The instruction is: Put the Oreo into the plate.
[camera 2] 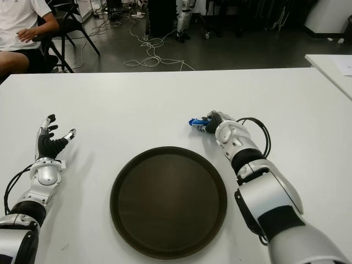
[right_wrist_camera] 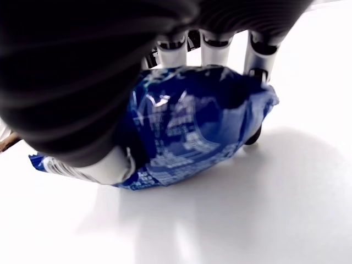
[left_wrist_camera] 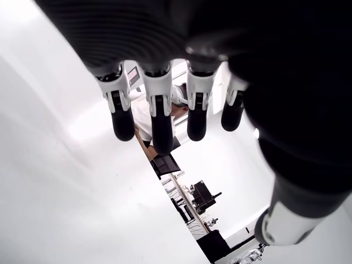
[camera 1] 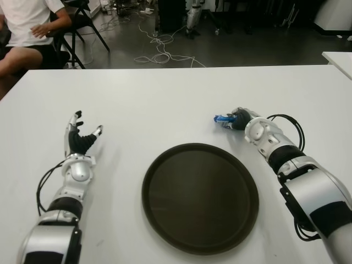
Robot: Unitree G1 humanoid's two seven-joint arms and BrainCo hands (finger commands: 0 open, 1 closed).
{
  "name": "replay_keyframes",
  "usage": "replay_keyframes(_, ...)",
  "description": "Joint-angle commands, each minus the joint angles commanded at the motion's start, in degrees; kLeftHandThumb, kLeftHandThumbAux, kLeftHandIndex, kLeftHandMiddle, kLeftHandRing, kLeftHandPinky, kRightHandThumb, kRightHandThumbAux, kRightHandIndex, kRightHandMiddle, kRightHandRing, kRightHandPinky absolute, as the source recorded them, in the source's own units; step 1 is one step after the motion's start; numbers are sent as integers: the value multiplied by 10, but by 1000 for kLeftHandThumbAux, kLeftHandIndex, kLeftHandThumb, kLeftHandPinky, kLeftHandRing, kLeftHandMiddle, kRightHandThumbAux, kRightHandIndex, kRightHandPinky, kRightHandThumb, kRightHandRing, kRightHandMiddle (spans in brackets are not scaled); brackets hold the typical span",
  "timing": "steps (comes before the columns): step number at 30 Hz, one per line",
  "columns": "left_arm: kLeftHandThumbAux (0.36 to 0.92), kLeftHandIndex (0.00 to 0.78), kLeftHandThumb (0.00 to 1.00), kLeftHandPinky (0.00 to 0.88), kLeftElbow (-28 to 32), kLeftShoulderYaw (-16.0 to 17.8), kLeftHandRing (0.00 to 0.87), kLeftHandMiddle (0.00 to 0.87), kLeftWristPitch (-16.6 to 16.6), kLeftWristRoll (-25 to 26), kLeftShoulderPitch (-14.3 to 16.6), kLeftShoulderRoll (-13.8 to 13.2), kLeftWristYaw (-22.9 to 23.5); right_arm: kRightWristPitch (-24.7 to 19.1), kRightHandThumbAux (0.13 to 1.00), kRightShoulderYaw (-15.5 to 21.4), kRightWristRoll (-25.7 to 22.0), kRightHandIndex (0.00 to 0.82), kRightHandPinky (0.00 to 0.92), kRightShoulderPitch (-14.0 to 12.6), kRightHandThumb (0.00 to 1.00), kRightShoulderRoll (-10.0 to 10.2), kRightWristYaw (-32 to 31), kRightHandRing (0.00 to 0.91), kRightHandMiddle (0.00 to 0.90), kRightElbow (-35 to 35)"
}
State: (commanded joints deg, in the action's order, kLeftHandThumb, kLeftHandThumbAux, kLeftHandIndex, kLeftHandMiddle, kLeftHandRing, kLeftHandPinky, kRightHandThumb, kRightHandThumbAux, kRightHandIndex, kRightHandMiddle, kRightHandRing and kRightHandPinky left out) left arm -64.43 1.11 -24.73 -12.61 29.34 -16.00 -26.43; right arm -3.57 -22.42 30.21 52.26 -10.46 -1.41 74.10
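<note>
We see the Oreo (right_wrist_camera: 187, 132) already inside our right hand (camera 1: 237, 119), whose fingers (right_wrist_camera: 215, 52) curl over the blue pack while the thumb presses it from the other side, low over the counter (camera 1: 165, 99). The pack's long axis lies across the palm, one end sticking out toward our left, and the plate (camera 1: 200, 196) lies nearer to us and to our left of this hand. Our left hand (camera 1: 80, 140) shows far left of the plate, fingers spread and holding nothing.
</note>
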Motion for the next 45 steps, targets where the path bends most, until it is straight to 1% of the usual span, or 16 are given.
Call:
replay_keyframes(4, 717, 77, 238, 160, 0, -1, 150, 136, -2, -1, -1, 0, -1, -1, 732, 0, 0, 422, 568, 0, 693, 0, -3, 584, 601, 0)
replay_keyframes(8, 710, 74, 244, 149, 1, -1, 141, 132, -2, -1, -1, 0, 0, 2, 733, 5, -3, 422, 583, -1, 692, 0, 4, 601, 616, 0)
replay_keyframes(11, 705, 70, 240, 144, 1, 0, 136, 131, -1, 1, -1, 0, 2, 8, 733, 16, -12, 422, 590, -6, 692, 1, 21, 606, 618, -4)
replay_keyframes(14, 703, 70, 242, 153, 0, 1, 140, 135, 0, 2, -1, 1, 1, 12, 733, 28, -25, 423, 619, -8, 691, -1, 33, 630, 642, -12)
replay_keyframes(16, 702, 72, 248, 170, 0, 2, 148, 139, 0, 3, 0, 1, 1, 16, 733, 40, -36, 425, 638, -8, 691, -2, 45, 653, 667, -24)
replay_keyframes(17, 701, 73, 249, 172, 0, 2, 150, 139, 1, 3, -1, 1, 1, 25, 733, 54, -48, 425, 642, -12, 691, -1, 64, 657, 671, -29)
replay_keyframes(19, 695, 74, 249, 172, 0, 2, 150, 138, 2, 3, -1, 0, 1, 40, 733, 75, -66, 425, 652, -19, 691, 1, 93, 670, 683, -37)
replay_keyframes(22, 692, 73, 247, 162, 0, 3, 144, 133, 2, 4, -1, 0, 2, 57, 731, 97, -85, 428, 680, -26, 692, 4, 123, 700, 711, -41)
replay_keyframes(25, 692, 73, 246, 158, 0, 3, 140, 130, 2, 4, -1, 0, 3, 63, 730, 101, -89, 430, 697, -28, 692, 6, 132, 717, 728, -40)
replay_keyframes(27, 696, 73, 249, 152, -1, 6, 139, 131, 0, 9, -1, 1, 8, 80, 730, 128, -115, 432, 717, -34, 693, 5, 145, 737, 746, -59)
replay_keyframes(29, 703, 74, 263, 149, -1, 7, 139, 132, -2, 11, 0, 1, 11, 90, 729, 144, -131, 434, 738, -40, 693, 3, 151, 757, 767, -75)
replay_keyframes(31, 711, 77, 273, 149, -2, 6, 141, 134, -4, 9, 0, 1, 9, 93, 728, 158, -148, 436, 758, -59, 693, 3, 142, 776, 788, -125)
replay_keyframes(37, 721, 81, 274, 158, -2, 1, 147, 135, -5, 0, 0, -1, 0, 88, 727, 190, -196, 437, 787, -96, 696, 11, 101, 801, 817, -213)
replay_keyframes(40, 722, 80, 262, 150, -2, 1, 146, 134, -6, 0, 0, -1, 0, 86, 726, 204, -220, 438, 792, -109, 698, 13, 75, 803, 818, -242)
replay_keyframes(45, 723, 77, 239, 154, -1, 0, 148, 136, -5, -1, 1, 0, -1, 80, 725, 217, -244, 438, 799, -124, 700, 14, 43, 806, 818, -278)
